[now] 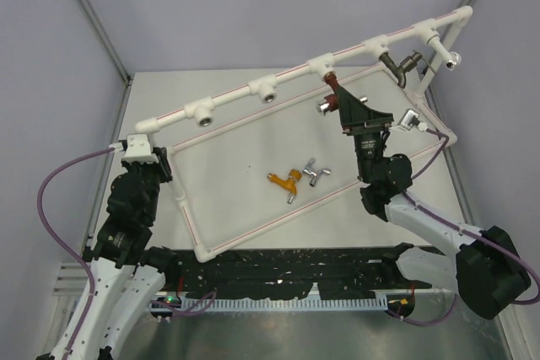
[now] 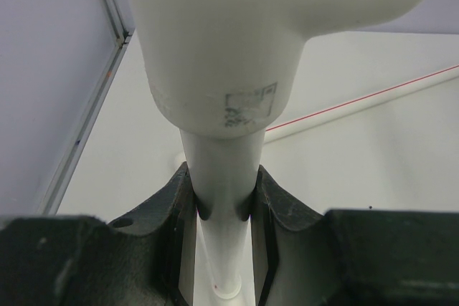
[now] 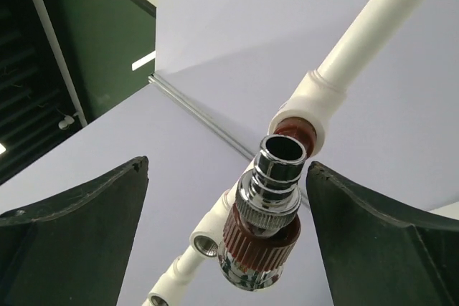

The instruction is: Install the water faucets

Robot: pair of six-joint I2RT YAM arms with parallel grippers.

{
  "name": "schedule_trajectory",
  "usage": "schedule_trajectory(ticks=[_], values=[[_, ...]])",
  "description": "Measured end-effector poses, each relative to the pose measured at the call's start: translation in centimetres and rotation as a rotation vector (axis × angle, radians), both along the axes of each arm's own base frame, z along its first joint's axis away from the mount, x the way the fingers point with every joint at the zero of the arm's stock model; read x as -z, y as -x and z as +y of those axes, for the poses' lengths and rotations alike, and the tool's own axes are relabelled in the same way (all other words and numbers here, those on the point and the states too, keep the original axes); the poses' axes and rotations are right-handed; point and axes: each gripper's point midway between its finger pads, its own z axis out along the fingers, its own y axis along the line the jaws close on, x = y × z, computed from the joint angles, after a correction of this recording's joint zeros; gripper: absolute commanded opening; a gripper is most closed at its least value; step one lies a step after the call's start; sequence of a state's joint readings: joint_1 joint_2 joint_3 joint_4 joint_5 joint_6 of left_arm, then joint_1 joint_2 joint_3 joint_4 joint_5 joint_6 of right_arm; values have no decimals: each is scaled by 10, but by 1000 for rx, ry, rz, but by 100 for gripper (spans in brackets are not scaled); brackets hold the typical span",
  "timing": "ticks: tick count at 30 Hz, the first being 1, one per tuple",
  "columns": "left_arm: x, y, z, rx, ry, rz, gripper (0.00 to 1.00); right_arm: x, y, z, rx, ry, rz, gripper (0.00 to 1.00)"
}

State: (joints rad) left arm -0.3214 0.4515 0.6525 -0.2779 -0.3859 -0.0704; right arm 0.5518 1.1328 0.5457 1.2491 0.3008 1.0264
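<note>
My left gripper [image 1: 143, 151] is at the left side, its fingers [image 2: 183, 206] closed tight on something. My right arm reaches forward, and the right gripper [image 1: 353, 111] has its jaws wide apart.

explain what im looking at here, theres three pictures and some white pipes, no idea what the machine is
These are two robot arms bolted at the near edge of a table. The overhead picture looks down from behind them; the other two come from a camera on each wrist.

The left gripper has its jaws shut on a bar of the white pipe frame, holding the frame steady on the table.

The right gripper has its jaws wide open on either side of a red-brown faucet, which sits in one of the frame's sockets. A dark grey faucet hangs from another socket further right.

An orange faucet and a silver faucet lie loose on the table.
</note>
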Motion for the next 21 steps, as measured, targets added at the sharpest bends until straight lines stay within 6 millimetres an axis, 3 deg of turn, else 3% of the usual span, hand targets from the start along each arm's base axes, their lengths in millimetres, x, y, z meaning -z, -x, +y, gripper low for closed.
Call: schedule_trajectory(ticks=[4,11,15,21], values=[[0,0,0,0,0,0,0,2,13,-15,66,73,-31,95],[0,0,0,1,0,0,0,32,30,-32,193,344,-7,95],[0,0,0,1,0,0,0,35,44,-44,310,642,-20,96],[0,0,0,1,0,0,0,8,61,-79,582,1205,-100,95]])
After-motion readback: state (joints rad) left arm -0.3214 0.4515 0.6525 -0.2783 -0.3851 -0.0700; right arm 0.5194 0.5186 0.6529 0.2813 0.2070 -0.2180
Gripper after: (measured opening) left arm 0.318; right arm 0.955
